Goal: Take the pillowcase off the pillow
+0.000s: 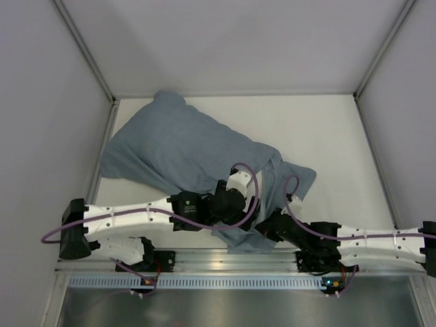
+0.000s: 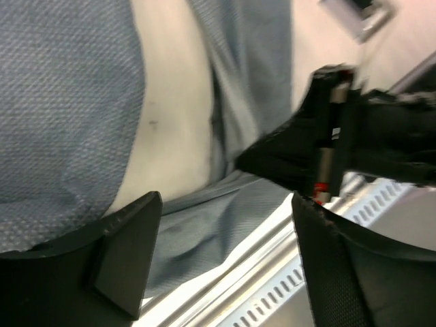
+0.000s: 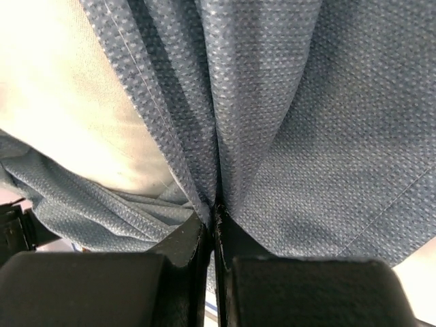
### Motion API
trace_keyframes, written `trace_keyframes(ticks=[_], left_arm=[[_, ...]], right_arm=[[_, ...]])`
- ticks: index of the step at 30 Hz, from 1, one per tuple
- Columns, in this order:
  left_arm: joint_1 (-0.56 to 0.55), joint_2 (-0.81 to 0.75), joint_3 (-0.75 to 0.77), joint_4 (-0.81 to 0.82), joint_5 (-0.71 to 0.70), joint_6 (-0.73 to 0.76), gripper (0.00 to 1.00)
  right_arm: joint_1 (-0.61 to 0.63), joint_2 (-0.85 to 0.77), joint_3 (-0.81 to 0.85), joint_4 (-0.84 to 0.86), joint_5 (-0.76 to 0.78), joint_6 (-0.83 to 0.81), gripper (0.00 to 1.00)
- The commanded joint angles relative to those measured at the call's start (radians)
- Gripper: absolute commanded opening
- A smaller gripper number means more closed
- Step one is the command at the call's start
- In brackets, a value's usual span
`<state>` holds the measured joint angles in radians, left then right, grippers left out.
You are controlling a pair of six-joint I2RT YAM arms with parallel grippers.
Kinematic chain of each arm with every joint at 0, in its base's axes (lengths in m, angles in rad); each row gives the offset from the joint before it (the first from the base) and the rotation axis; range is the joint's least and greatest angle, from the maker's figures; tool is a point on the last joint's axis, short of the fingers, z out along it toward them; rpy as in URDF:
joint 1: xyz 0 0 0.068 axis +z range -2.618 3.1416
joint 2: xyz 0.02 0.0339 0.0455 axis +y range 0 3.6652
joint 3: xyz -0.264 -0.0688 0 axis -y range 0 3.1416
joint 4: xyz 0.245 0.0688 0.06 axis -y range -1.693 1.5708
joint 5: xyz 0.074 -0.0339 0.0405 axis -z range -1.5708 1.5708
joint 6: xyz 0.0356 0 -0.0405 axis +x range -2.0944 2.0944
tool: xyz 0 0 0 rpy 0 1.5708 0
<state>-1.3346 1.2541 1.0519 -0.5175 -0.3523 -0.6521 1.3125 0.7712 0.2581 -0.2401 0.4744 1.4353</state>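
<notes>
Directly ahead of spread left hand [image 2: 223, 204]: right hand [image 3: 214, 221] pinching pillowcase [image 1: 184, 146], rail [image 2: 286, 266].

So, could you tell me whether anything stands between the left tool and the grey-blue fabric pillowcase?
Nothing visible does. The left tool hangs open over the wrinkled grey-blue fabric pillowcase, with a strip of plump white pillow bared beyond. The right tool, shut on a fold, crowds in close beside it.

Left claw [image 2: 227, 204] gapes wide; right claw [image 3: 214, 218] (arms nearly meeting) pinched closed.
</notes>
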Motion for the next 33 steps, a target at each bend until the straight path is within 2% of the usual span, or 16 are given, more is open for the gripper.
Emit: trace_keyframes(ticks=[1,2,9,15,19,22,28,33], left_arm=[[-0.047,0.03,-0.001,-0.032,-0.175,-0.073,0.9],[-0.055,0.045,0.002,-0.033,-0.192,-0.075,0.99],[-0.067,0.198,0.022,-0.091,-0.333,-0.152,0.99],[-0.067,0.324,0.04,-0.113,-0.404,-0.211,0.99],[-0.071,0.352,0.046,-0.102,-0.433,-0.221,0.99],[-0.072,0.349,0.04,-0.029,-0.36,-0.158,0.99],[-0.048,0.387,0.031,0.034,-0.28,-0.144,0.99],[0.004,0.338,-0.093,0.276,-0.102,-0.096,0.97]], right_arm=[[-0.007,-0.058,-0.036,-0.103,0.007,0.007,0.0],[-0.006,-0.082,-0.04,-0.12,0.006,0.013,0.0],[-0.007,-0.122,-0.069,-0.128,0.003,0.025,0.0],[-0.006,-0.124,-0.068,-0.126,-0.005,0.017,0.0],[-0.006,-0.128,-0.069,-0.128,-0.01,0.017,0.0],[-0.007,-0.127,-0.074,-0.13,-0.014,0.02,0.0],[-0.006,-0.145,-0.077,-0.128,-0.013,0.02,0.0],[-0.006,-0.171,-0.083,-0.14,-0.017,0.019,0.0]])
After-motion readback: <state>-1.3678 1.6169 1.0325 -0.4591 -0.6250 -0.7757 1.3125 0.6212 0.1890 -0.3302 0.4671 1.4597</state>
